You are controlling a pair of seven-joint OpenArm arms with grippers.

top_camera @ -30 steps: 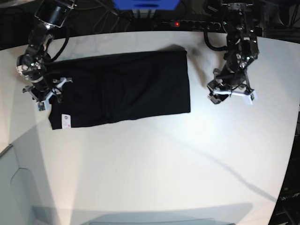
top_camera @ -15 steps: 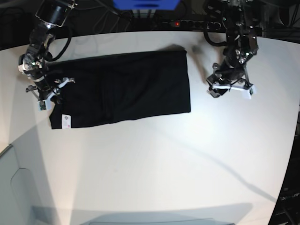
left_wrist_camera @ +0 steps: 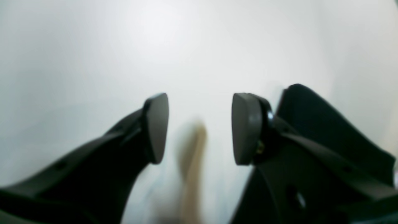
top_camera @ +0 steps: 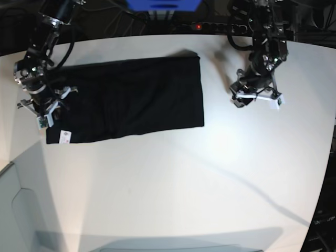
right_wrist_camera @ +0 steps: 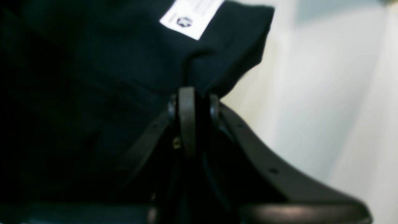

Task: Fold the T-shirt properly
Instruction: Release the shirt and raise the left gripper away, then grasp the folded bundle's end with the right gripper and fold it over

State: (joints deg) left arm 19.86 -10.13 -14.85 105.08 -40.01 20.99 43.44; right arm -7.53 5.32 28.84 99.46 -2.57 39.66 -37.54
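The big plain black cloth T-shirt (top_camera: 123, 100) lies flat in the upper left of the base view, already folded into a long band w/ a small white tag (top_camera: 64, 136) at its lower left corner. It looks soft, light and floppy, so it will sag and drag if picked up by one spot only. Best to pinch it at corners or along an edge, 2 spots at once, and lift slow so the layers don't slip apart.

The right pincer (right_wrist_camera: 194, 102) is squeezed tight on the shirt's edge near the tag, with a bit of cloth bunched between its pads. In the base view it sits at the far left end of the shirt.

The left pincer (left_wrist_camera: 199, 127) is about half open w/ nothing in it. It hangs over the bare part of the white round surface (top_camera: 210, 173), upper right of the base view, well apart from the shirt. I think it needs to come over and take the other end.
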